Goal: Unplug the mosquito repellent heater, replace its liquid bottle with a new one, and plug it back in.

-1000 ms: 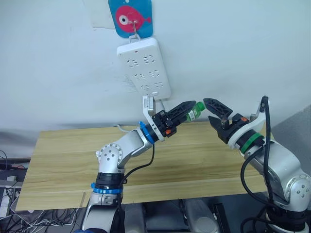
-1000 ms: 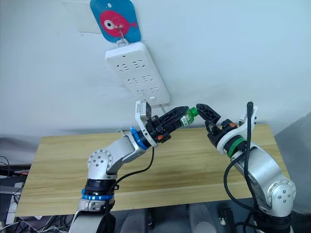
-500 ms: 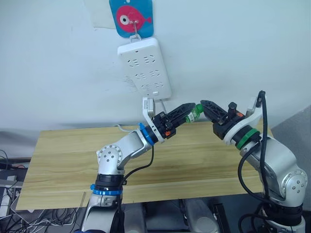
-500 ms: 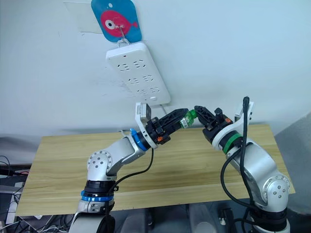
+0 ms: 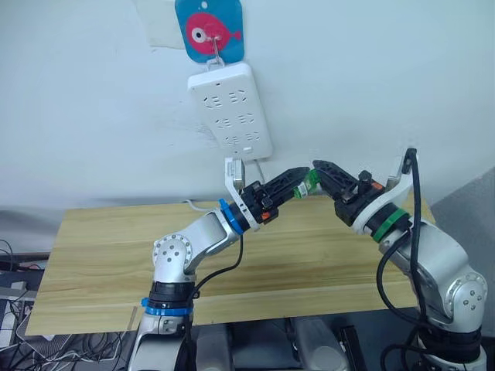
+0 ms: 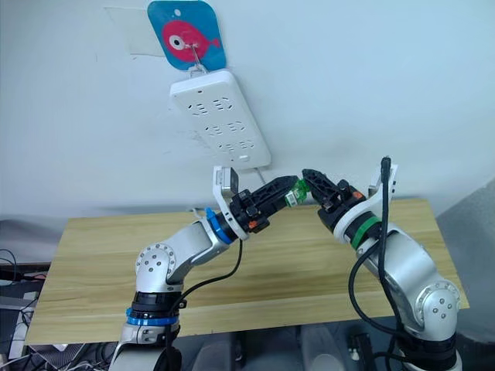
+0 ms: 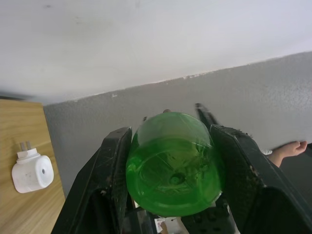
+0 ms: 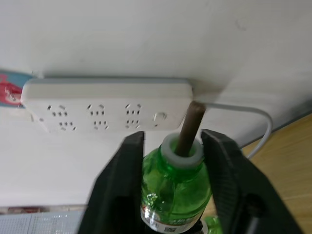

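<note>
Green bottle [image 8: 176, 190], white heater [image 7: 32, 172]

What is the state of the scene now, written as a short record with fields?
green bottle: held in the air between both tools, brown wick bare
left tool: shut on the bottle's base end
right tool: fingers on either side of the bottle's neck
mosquito repellent heater: unplugged, lying on the wooden table
power strip: on the wall, sockets free

Above the wooden table [image 6: 100, 263], both grippers meet on one small green bottle [image 6: 297, 192] — left gripper [image 6: 285, 188], right gripper [image 6: 308, 180] (fingers closed around it) — below the power strip [image 6: 220, 118].
</note>
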Robot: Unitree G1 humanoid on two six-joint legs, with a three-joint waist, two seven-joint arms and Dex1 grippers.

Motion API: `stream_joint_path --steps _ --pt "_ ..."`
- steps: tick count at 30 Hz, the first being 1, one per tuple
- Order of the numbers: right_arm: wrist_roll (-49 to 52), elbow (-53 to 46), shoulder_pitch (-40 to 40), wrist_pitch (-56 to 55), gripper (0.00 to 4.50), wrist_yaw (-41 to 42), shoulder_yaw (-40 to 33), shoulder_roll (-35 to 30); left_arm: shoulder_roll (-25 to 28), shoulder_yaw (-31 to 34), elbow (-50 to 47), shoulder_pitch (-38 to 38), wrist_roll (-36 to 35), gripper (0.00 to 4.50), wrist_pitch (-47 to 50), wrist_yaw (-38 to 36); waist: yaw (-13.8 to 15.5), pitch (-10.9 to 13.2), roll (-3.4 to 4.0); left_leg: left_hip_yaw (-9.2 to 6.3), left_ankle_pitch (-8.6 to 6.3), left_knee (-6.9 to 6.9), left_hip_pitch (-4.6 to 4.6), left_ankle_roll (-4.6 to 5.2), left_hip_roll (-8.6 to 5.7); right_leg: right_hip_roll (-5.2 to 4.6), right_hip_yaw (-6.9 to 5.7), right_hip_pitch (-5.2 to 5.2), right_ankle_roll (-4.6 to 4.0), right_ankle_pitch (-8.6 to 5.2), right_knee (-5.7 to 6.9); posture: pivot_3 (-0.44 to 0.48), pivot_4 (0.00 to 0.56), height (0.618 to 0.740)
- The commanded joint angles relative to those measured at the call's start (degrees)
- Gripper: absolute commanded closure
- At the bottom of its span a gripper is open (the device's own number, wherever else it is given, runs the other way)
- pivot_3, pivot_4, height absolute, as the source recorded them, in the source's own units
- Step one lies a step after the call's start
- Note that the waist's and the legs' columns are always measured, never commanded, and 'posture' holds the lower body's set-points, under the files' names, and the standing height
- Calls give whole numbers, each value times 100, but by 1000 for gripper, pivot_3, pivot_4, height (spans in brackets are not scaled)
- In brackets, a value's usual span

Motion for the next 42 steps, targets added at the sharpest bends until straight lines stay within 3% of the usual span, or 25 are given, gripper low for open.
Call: stream_joint_path --steps 1,10,13,17,25,30,32,35,38,40,42 --pt "139 -332 -28 -118 1636 103 52 -21 -36 -37 -316 29 -118 2265 41 -51 0 -44 0 0 0 0 0 0 0 0 0 0 0 0 -1 -220 194 740" --pt "139 -337 2 -166 1636 146 134 -3 16 -45 -399 78 -169 2265 65 -49 0 -169 3 -1 2 3 4 -2 -1 0 1 0 0 0 11 -208 176 740" --pt "139 -312 -11 -203 2250 144 145 36 26 -42 -378 61 -173 2265 65 -48 0 -188 2 -1 2 4 5 -2 -1 0 2 2 0 0 12 -209 183 740" --pt "139 -273 -16 -217 3577 174 157 38 23 -55 -348 36 -170 2265 55 -56 1 -188 2 0 3 4 26 -4 -1 0 5 18 0 0 18 -211 192 740" --pt "139 -168 -75 -193 3698 236 158 83 4 -112 -389 70 -213 2265 80 -36 0 -188 2 4 2 2 38 -3 -1 1 10 27 0 0 18 -222 203 740" --pt "139 -94 -23 -195 3698 225 83 15 134 -70 -446 87 -435 653 187 -124 1 -187 2 4 2 2 39 -3 -1 1 10 27 0 0 18 -213 213 740" --pt "138 -37 134 -166 3698 288 -37 -100 453 -21 -570 164 -499 36 353 -170 4 -187 2 4 2 2 40 -3 -1 1 10 28 0 0 18 -198 215 740" --pt "101 260 302 -75 3698 479 -287 -459 1128 124 -694 270 -545 0 623 -330 1 -184 1 5 2 -5 50 -2 1 5 16 31 -1 -1 19 -194 240 740" --pt "-681 574 460 233 3698 898 -370 -1023 2036 106 -1174 325 45 0 995 -1103 18 -170 -2 13 -6 -8 65 12 2 6 27 35 -1 -1 22 -181 255 740" --pt "-1752 771 535 431 3698 1301 -231 -1405 2857 -290 -1913 443 1260 0 879 -2240 29 -170 -1 20 -9 -9 69 16 2 7 35 35 -1 -2 24 -169 255 740" --pt "-3234 1042 620 391 3698 1825 94 -1690 3646 -1054 -2473 608 3180 0 -224 -3404 72 -162 8 38 -8 -19 79 15 -1 11 56 28 -1 -3 22 -156 275 740"
